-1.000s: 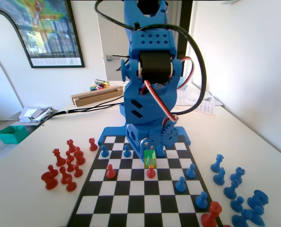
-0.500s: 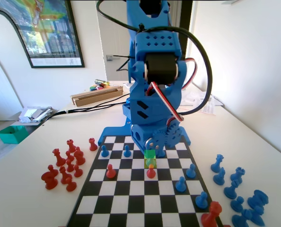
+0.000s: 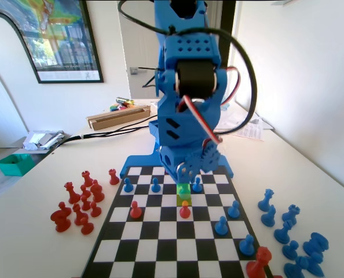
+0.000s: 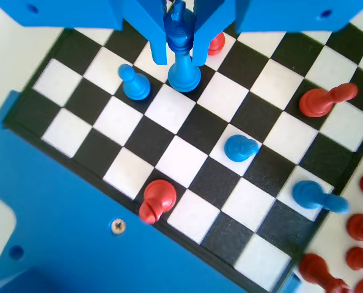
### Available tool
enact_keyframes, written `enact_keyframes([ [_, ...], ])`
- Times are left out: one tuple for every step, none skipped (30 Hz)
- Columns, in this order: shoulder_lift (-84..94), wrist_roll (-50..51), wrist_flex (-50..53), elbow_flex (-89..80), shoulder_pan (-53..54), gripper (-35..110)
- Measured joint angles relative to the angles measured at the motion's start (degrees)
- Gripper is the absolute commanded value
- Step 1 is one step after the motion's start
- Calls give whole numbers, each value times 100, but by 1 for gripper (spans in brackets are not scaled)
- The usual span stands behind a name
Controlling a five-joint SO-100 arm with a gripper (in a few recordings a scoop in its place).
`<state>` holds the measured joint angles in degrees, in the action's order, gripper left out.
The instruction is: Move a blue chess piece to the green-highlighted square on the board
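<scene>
Clearly, most of the task is judged still ahead. At nine o'clock in the wrist view, a short round-headed blue pawn (image 4: 134,83) is seen just beside the slim blue plastic chess piece with the narrow knobbed top (image 4: 183,64). That piece is held at twelve o'clock between the jaws of the blue two-finger gripper (image 4: 180,36), which are closed on its upper stem; its round base appears to rest on or hang just above a black square of the black-and-white chequered board (image 4: 187,162), though contact cannot be told for certain. A red pawn (image 4: 216,43) is partly hidden at one o'clock of the held piece.

In the fixed view, the bright green tinted square (image 3: 184,189) is seen in the board's far half, directly under the lowered gripper (image 3: 186,180), with a yellow-tinted square (image 3: 183,199) adjoining it at six o'clock and a red pawn (image 3: 185,209) beyond that. Gripping looks complete; what is left, by judgement, is lifting and carrying the piece, setting the base flat on green, spreading the jaws, and lifting clear without tipping the piece.
</scene>
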<state>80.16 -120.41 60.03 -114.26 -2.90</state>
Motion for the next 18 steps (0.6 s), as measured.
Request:
enact_keyframes([
  [97,-9,88,0,0,1],
  [193,-9,149,-53,0,1],
  [299,-9,229,-97,9,1],
  [378,-9,264,-149,9,1],
  [483,-9,299,-246,18,1],
  [554,-9,325,-334,18,1],
  [633,-44,325,-431,9,1],
  [686,-79,299,-536,9,1],
  [756,-97,246,-633,0,1],
  [809,-114,185,-729,0,1],
  [844,-114,105,-826,9,1],
  [861,-114,26,-923,9,1],
  [879,-114,-53,-1020,9,1],
  [879,-114,-141,-1081,9,1],
  [888,-114,-220,-1151,9,1],
  [888,-114,-281,-1230,9,1],
  [896,-114,-325,-1283,9,1],
  [896,-114,-475,-1345,9,1],
])
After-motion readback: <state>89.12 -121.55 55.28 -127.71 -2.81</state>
